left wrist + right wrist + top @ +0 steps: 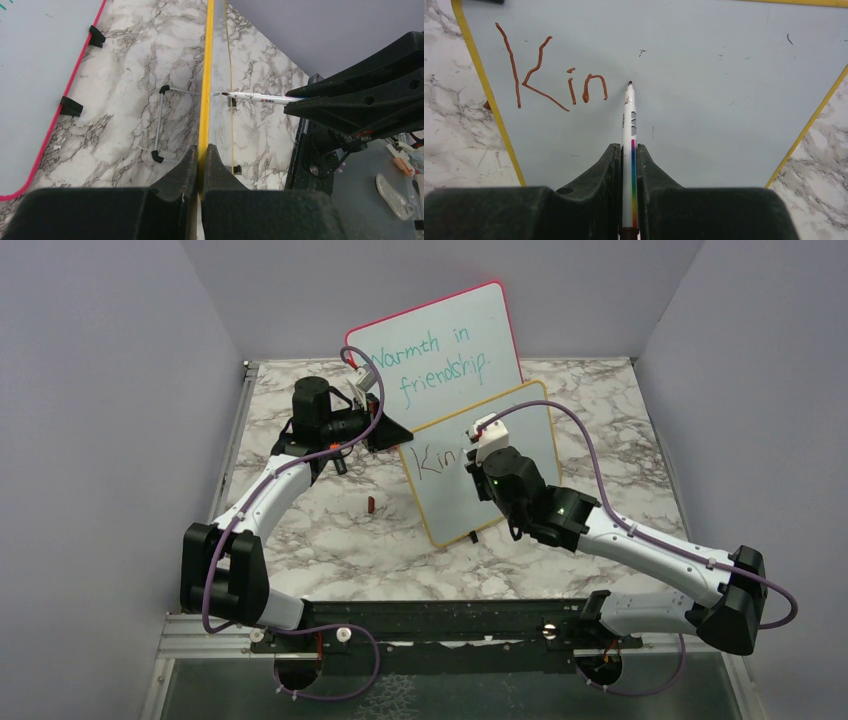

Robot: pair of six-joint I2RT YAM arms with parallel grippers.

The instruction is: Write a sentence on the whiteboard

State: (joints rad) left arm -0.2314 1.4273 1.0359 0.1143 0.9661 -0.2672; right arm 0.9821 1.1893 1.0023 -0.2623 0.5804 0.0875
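The yellow-framed whiteboard [520, 430] stands tilted on the marble table. It fills the right wrist view [704, 75] and shows edge-on in the left wrist view [206, 75]. The sentence [551, 75] reads "Kin" in reddish-brown, also seen from above [437, 462]. My right gripper [629, 150] is shut on a white marker [629, 125] with a rainbow stripe. Its tip [630, 83] touches the board just right of the "n". My left gripper [201, 150] is shut on the board's yellow edge at its left side [398, 435]. The marker also shows in the left wrist view [255, 97].
A pink-red-framed board [440, 345] with teal writing "Warmth in friendship." leans behind. A small reddish marker cap [371, 504] lies on the table left of the whiteboard. Grey walls close in the table on three sides.
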